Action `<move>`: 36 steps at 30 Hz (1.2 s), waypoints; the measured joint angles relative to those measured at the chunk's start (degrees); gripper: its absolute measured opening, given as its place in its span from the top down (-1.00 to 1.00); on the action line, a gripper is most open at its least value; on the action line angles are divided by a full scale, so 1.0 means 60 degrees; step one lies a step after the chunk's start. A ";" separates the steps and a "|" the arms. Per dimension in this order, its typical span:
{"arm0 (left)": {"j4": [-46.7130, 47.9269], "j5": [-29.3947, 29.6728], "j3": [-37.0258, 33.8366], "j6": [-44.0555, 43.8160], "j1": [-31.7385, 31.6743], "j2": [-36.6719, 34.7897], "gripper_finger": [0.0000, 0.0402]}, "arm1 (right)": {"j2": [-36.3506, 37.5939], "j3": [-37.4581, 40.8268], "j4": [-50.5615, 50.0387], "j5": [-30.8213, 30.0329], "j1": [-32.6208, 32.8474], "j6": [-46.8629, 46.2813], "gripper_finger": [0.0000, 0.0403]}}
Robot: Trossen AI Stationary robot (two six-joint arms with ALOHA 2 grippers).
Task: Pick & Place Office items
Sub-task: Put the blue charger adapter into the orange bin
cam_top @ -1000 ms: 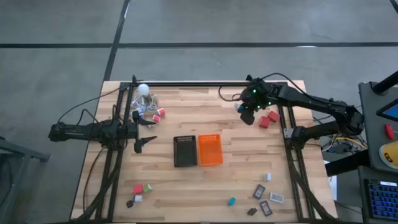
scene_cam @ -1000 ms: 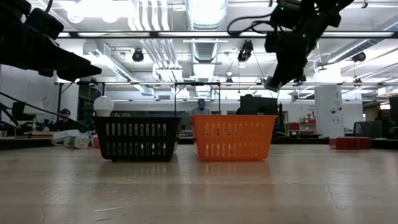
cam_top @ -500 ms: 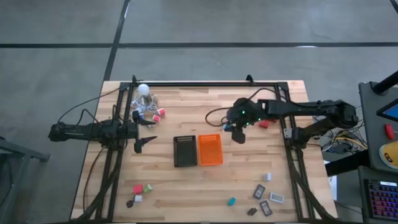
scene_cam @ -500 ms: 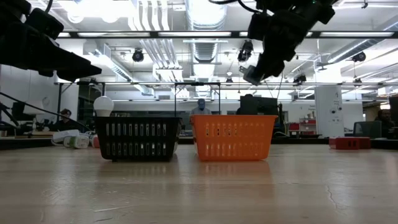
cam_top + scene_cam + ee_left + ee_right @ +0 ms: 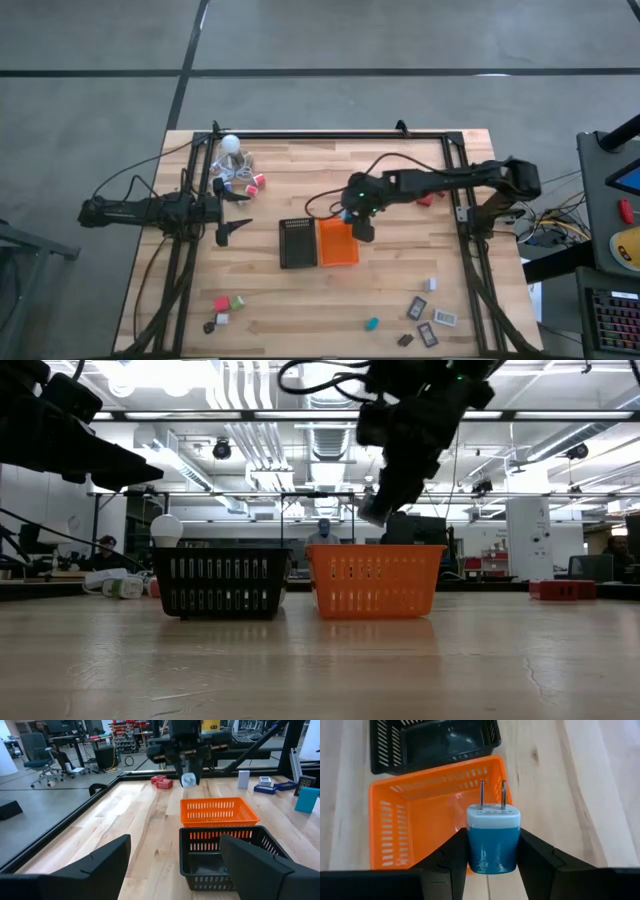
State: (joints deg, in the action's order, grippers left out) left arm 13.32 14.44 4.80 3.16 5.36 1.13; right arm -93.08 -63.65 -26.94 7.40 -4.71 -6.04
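Blue plug [image 5: 492, 844], clamped in right jaws, hangs above orange tray's [image 5: 337, 258] far edge.

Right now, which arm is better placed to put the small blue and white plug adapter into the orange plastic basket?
The right. Its gripper is shut on the blue and white plug adapter and hangs over the orange plastic basket. The left gripper is open, empty, off beside the black basket.
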 joint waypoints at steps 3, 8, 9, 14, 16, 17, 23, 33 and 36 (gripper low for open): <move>0.0000 0.0001 0.0000 0.0003 -0.0002 0.0003 -0.54 | -0.0535 -0.0480 -0.0322 0.0027 0.0170 -0.0003 0.32; 0.0000 -0.0001 0.0000 0.0000 0.0000 0.0010 -0.54 | -0.1250 -0.1046 -0.0927 -0.0139 0.0549 -0.0228 0.32; 0.0000 0.0001 0.0000 0.0003 0.0001 0.0010 -0.54 | -0.1332 -0.1092 -0.0918 -0.0293 0.0596 -0.0263 0.32; -0.0004 -0.0001 0.0000 0.0002 -0.0001 0.0017 -0.54 | -0.1640 -0.1111 -0.0940 -0.0581 0.0682 -0.0465 0.32; -0.0004 0.0002 0.0000 0.0001 -0.0001 0.0017 -0.54 | -0.1704 -0.1089 -0.0906 -0.0568 0.0685 -0.0677 0.32; -0.0004 0.0001 0.0000 0.0001 -0.0003 0.0019 -0.54 | -0.1756 -0.1069 -0.0912 -0.0572 0.0689 -0.0722 0.32; -0.0004 0.0001 0.0000 0.0002 -0.0001 0.0025 -0.54 | -0.2080 -0.0995 -0.0834 -0.0664 0.0685 -0.0722 0.32; -0.0011 0.0004 0.0000 0.0001 -0.0003 0.0035 -0.54 | -0.2393 -0.0942 -0.0642 -0.0739 0.0685 -0.0747 0.32; -0.0011 0.0003 0.0000 0.0001 0.0000 0.0035 -0.54 | -0.2457 -0.0942 -0.0619 -0.0704 0.0685 -0.0754 0.32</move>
State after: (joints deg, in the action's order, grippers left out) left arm 13.26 14.46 4.80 3.16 5.36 1.34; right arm -107.83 -69.30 -30.65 3.17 -0.60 -10.57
